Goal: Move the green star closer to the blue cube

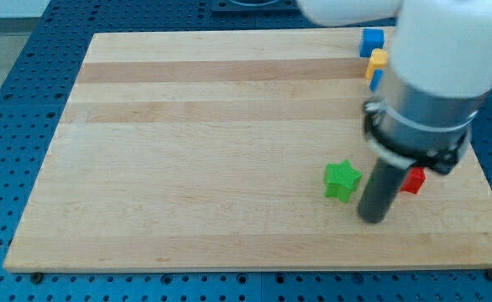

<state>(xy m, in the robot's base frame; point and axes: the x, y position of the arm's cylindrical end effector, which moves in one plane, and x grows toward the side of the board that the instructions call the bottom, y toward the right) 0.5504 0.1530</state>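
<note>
The green star (pixel 342 180) lies on the wooden table (pixel 187 168) just left of my tip (pixel 372 220), close beside it though whether they touch I cannot tell; the blue cube (pixel 372 40) sits well apart near the view's top. The tool is a bare rod with nothing to clamp, standing upright under the bulky arm, with a red block (pixel 414 180) just to its right.

The board (pixel 229 151) is pale wood with a smooth, matt face and lengthwise bands of lighter and darker grain. Around the board lies a blue metal-looking table (pixel 28 75), dotted with rows of small holes. On the board, the green star (pixel 342 180), blue cube (pixel 372 40), yellow block (pixel 377 59) and red block (pixel 413 180) look like matt plastic. The rod above my tip (pixel 372 220) is dark and dull, its housing smooth white and grey
</note>
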